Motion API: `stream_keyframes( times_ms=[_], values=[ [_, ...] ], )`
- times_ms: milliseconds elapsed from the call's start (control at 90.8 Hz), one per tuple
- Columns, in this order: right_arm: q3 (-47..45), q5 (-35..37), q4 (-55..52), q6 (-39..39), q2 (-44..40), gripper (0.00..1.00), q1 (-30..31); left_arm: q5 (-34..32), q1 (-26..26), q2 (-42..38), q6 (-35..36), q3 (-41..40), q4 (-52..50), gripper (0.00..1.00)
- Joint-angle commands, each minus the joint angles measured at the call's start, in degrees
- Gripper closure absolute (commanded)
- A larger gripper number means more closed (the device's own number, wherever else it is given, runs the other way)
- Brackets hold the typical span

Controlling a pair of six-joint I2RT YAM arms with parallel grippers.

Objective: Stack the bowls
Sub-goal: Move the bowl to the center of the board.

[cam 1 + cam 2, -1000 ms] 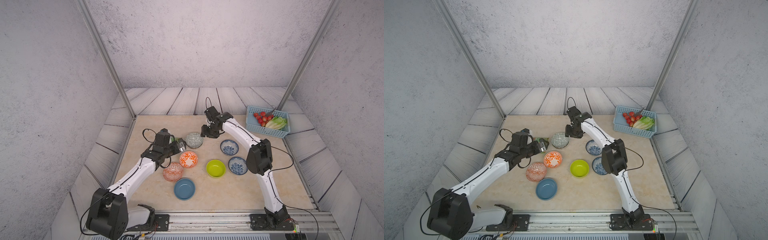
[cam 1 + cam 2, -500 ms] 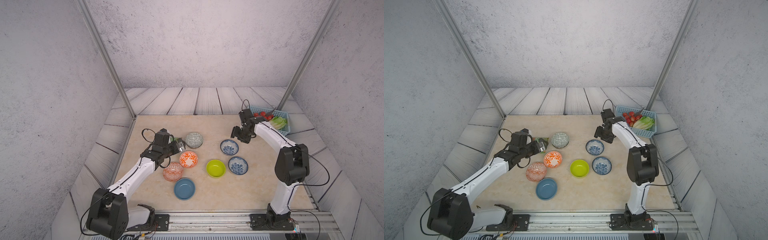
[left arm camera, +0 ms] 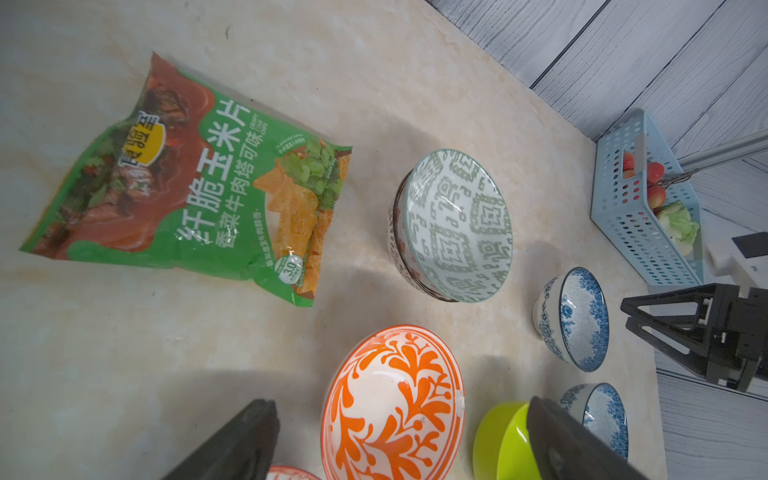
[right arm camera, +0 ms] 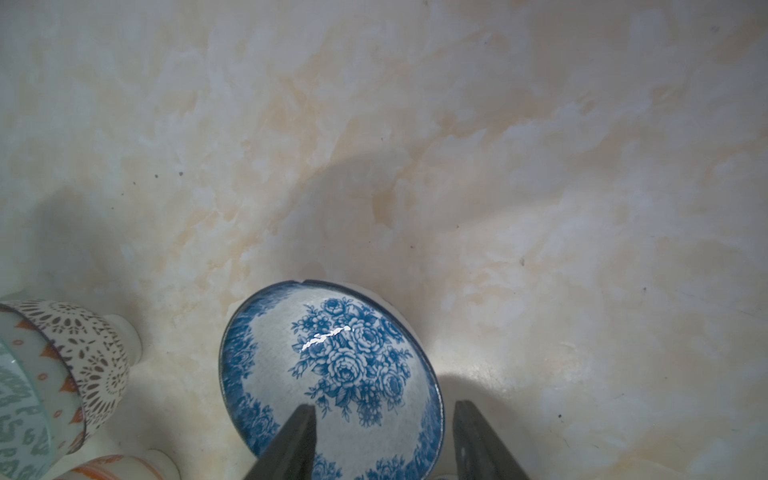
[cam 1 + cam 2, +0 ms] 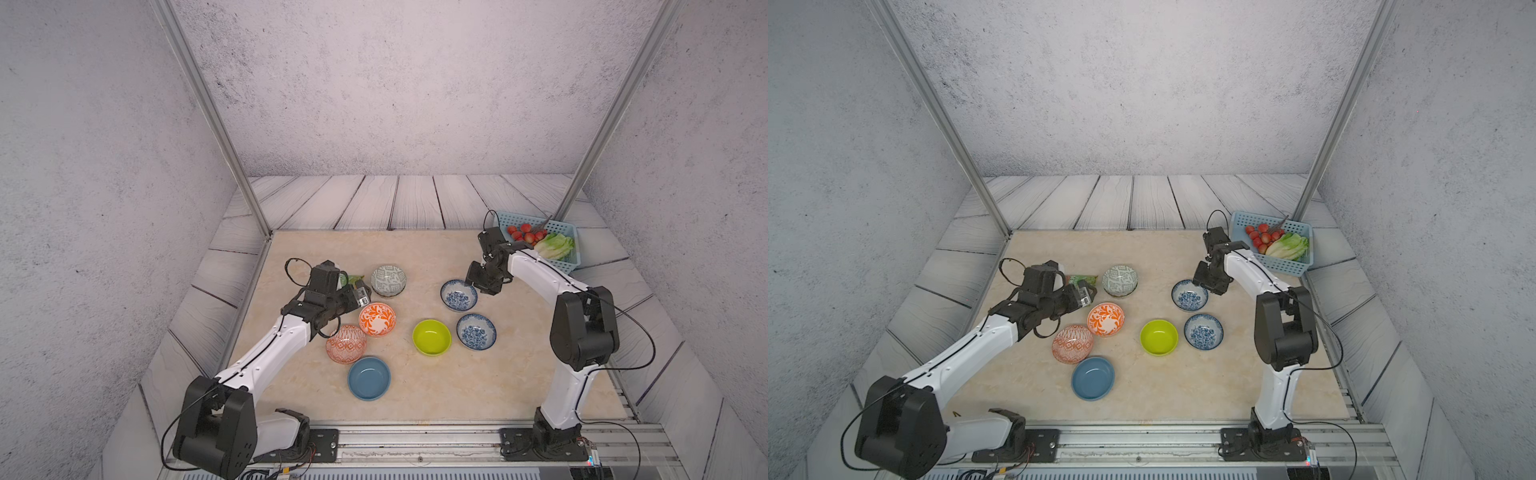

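Though begun — grey-green bowl [image 3: 457, 224] nested at eleven o'clock — six loose; right gripper [image 4: 382, 407] parted astride blue-floral bowl [image 4: 332, 353], left gripper [image 3: 399, 403] agape.

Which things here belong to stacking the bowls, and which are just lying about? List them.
For the job:
grey-green bowl, nested in dark-patterned bowl
orange-floral bowl
orange-diamond bowl
lime bowl
plain blue bowl
far blue-floral bowl
near blue-floral bowl

Lying about:
green snack packet
light blue basket holding red fruit and lettuce
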Motion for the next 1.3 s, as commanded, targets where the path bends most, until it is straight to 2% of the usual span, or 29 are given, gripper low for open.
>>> stream_keyframes(
  times_ms=[0, 495, 594, 760, 925, 1156, 1288],
  values=[
    [-0.7, -0.4, -0.1, 0.0, 1.5, 0.46, -0.1, -0.4, 0.3, -0.8, 0.1, 0.6, -0.6, 0.00],
    [-1.7, -1.3, 1.6, 0.1, 5.0, 0.60, -0.2, -0.4, 0.7, -1.2, 0.0, 0.1, 0.4, 0.00],
    [-1.3, -2.4, 1.8, -0.2, 5.7, 0.71, -0.2, -0.3, 0.8, -1.2, -0.2, -0.1, 1.0, 0.00],
    [-0.7, -3.9, 2.2, -0.3, 6.4, 0.80, 0.0, -0.1, 1.0, -1.0, -0.3, -0.1, 1.1, 0.00],
    [1.3, -5.2, 2.1, -0.2, 6.3, 1.00, 1.3, 0.1, 1.1, -1.1, -0.5, -0.2, 1.4, 0.00],
    [8.0, -2.9, -1.2, -0.9, 8.6, 1.00, 6.1, 0.3, 1.2, -1.2, -0.8, -0.5, 2.0, 0.00],
    [8.5, -3.9, 0.1, -0.1, 10.2, 1.00, 7.0, 0.5, 1.3, -1.2, -0.9, -0.7, 2.2, 0.00]
  ],
)
